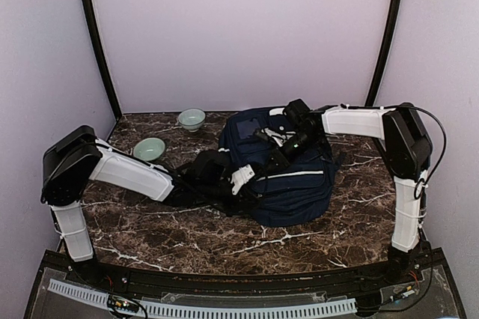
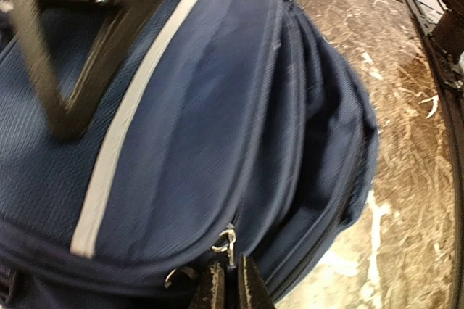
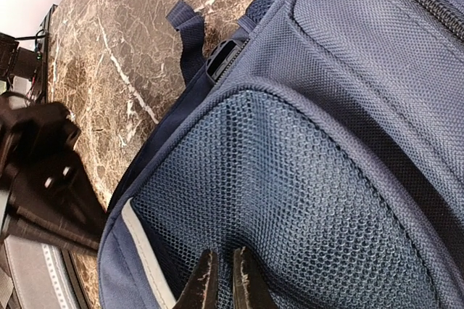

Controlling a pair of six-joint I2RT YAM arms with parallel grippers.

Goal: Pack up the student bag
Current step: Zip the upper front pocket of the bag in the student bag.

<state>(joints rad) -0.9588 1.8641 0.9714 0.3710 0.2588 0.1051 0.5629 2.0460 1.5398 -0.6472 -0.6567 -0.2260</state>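
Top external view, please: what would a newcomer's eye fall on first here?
The big navy student bag lies in the middle of the dark marble table, with both arms bent over it. The left tool is shut right at a zip pull, and the right tool is shut against the bag's mesh pocket. A pale green bowl and a second bowl sit at the back left.

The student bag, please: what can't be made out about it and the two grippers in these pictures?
Left wrist view: the left gripper is cut off by the bottom edge; whether it pinches the zip pull is unclear.
Right wrist view: the right gripper meets the mesh pocket at the bottom edge; any pinched fabric is hidden.
Top view: both arms cross the student bag, hiding any opening.
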